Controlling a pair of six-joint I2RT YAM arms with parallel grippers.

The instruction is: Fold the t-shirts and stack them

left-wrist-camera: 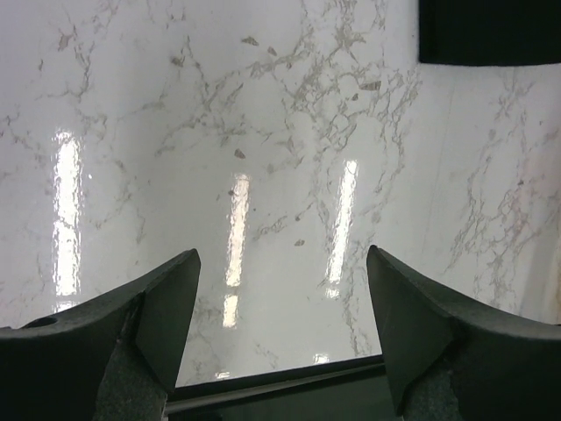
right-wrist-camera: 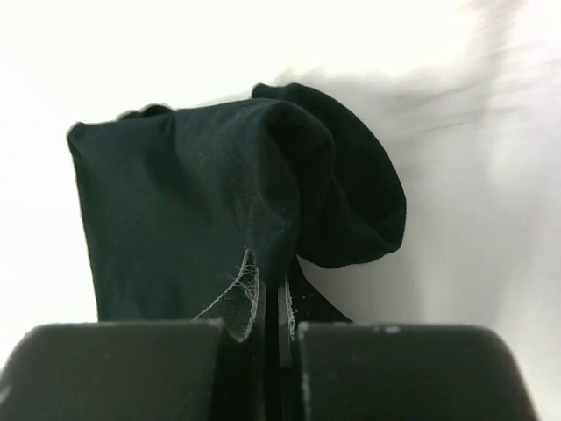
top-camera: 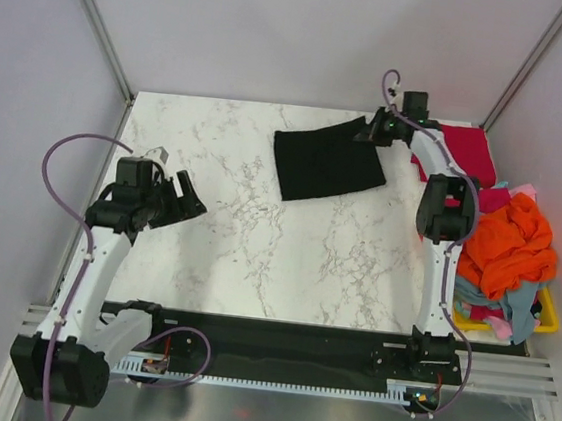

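The black t-shirt (top-camera: 326, 160) lies folded to a rough rectangle on the far middle of the marble table (top-camera: 256, 258), with its far right corner bunched. The right gripper (top-camera: 375, 130) is pressed together on that corner, and the wrist view shows cloth pinched between the fingers. The crimson t-shirt (top-camera: 465, 149) lies at the table's far right, just beside the right arm. The orange t-shirt (top-camera: 509, 240) is heaped over the light blue t-shirt (top-camera: 526, 302) and pink t-shirt (top-camera: 497, 327) in the yellow basket (top-camera: 548, 319) at the right edge. The left gripper (top-camera: 186, 201) is spread wide and holds nothing, over bare marble at the left, well apart from the black t-shirt.
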